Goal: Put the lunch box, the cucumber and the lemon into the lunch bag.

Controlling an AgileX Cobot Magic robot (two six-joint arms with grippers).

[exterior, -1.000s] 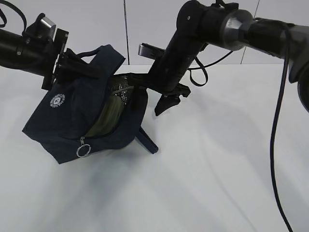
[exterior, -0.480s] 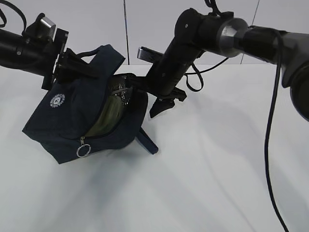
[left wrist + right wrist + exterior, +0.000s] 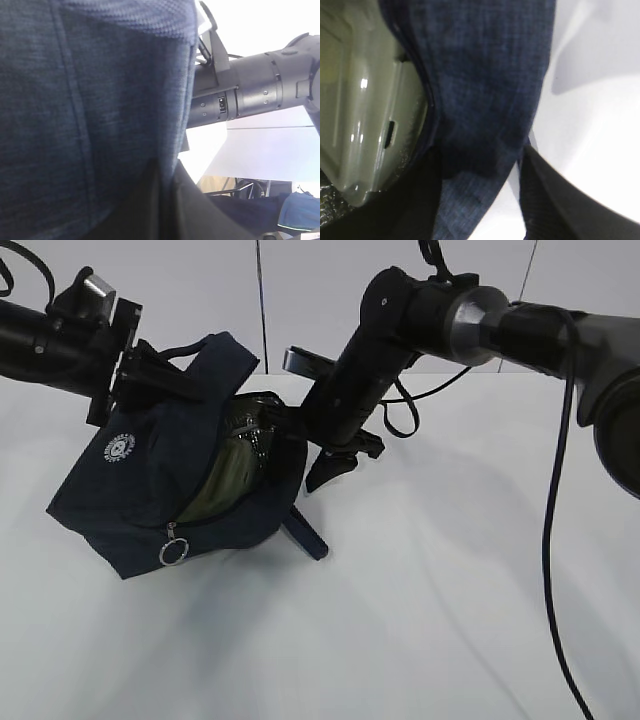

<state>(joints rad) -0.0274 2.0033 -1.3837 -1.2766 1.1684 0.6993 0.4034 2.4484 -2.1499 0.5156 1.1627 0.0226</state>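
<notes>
Lying tilted on the tabletop [image 3: 420, 620], the lunch bag [image 3: 150, 500] shows the lunch box [image 3: 232, 477] inside; left hand [image 3: 150, 375] pinches its fabric at eleven o'clock, right hand [image 3: 330, 465] spreads across its rim at three o'clock.

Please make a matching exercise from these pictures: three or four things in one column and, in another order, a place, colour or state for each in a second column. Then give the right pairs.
Things:
1. lunch bag
2. lunch box
3. zipper ring pull
4. left tool

Descriptions:
A. silver, hanging at the bag's lower front
B. pale green lid, showing through the open top
C. shut on the bag's fabric near a handle
D. dark navy, tilted, open towards the right arm

Pairs: 1-D, 2-B, 3-A, 4-C
</notes>
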